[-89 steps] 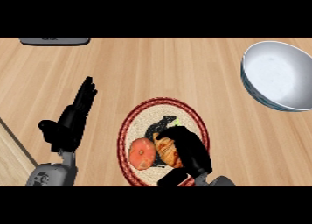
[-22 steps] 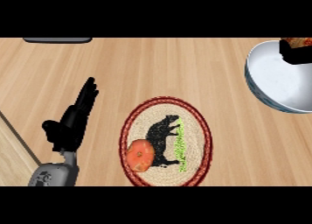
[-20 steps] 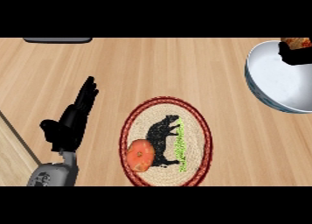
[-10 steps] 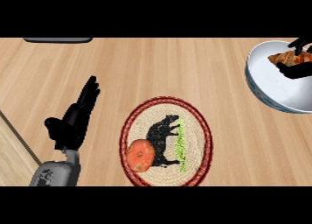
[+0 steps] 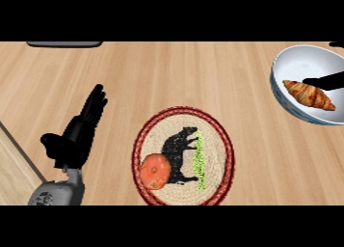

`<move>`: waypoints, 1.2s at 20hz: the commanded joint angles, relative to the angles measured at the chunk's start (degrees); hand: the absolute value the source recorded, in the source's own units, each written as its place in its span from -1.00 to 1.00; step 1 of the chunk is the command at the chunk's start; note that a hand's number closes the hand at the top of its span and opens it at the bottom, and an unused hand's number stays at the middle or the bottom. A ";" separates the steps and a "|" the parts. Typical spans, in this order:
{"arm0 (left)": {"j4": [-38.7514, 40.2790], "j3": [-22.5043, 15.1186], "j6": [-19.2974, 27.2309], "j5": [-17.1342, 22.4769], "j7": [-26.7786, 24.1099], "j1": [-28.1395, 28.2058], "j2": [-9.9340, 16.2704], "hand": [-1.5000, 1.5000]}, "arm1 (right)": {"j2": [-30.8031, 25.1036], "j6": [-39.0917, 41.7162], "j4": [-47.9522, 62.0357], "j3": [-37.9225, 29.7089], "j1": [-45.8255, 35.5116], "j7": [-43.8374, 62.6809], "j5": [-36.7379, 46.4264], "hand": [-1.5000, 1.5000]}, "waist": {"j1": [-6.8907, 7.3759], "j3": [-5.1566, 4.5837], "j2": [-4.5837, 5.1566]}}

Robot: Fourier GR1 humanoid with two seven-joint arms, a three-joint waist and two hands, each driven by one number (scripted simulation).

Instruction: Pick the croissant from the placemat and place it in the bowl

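Head view shows you the croissant (image 5: 310,94) lying inside the white bowl (image 5: 302,56) at the upper right of the wooden bench (image 5: 174,72). It rests on the inner wall of the bowl, on the side that is nearer to the placemat (image 5: 216,140), with its long side slanted. Of the right robot hand (image 5: 331,81) you can see only a few dark fingers at the right edge. One finger reaches over the bowl toward the croissant, and its tip is just beside the pastry; whether it touches, you cannot tell. Another dark tip shows at the top right corner, over the rim of the bowl. These fingers look straight and spread apart, and they are not curled round the croissant. The left robot hand (image 5: 78,131) rests at the left of the view, fingers straight and pressed together, pointing up and away from you; it holds nothing and is well apart from the bowl. The oval placemat lies in the lower middle, with a red border and a black animal figure on it. On it you see a round orange thing (image 5: 156,171) at the lower left and a thin green strip (image 5: 198,159) beside the figure. A grey object (image 5: 64,44) shows at the top edge, partly cut off.
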 commanded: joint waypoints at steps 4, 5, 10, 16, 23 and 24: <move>1.96 1.40 -0.59 0.42 -2.16 -0.66 0.57 0.00 | -4.10 1.06 1.87 -7.09 -3.58 -2.64 -7.23 -1.00 | -0.49 -0.06 -0.10; 1.61 2.99 -1.40 1.71 -1.06 -0.33 1.78 0.00 | -2.56 2.36 -3.20 -7.66 -0.59 0.28 -9.43 -1.00 | -1.42 -0.11 -0.51; 3.25 -0.69 3.21 -2.67 -1.72 -0.04 -2.60 0.00 | -5.22 7.80 -1.28 -10.80 1.26 0.57 -14.49 -1.00 | -1.42 -0.08 -0.44; 1.68 0.57 1.26 -1.08 0.64 -2.68 -0.96 0.00 | -10.56 17.27 1.48 -15.11 3.67 1.25 -21.14 -1.00 | -1.33 -0.06 -0.34; 0.96 0.43 0.43 -0.95 0.41 -0.28 -0.74 0.00 | -13.22 25.57 -0.10 -15.68 10.00 -1.48 -25.95 -1.00 | -1.15 -0.08 -0.37; -0.71 0.13 0.58 -0.65 1.22 -0.19 -1.13 0.00 | -13.86 27.40 2.29 -15.51 11.84 -5.82 -25.29 -1.00 | -0.94 -0.04 -0.28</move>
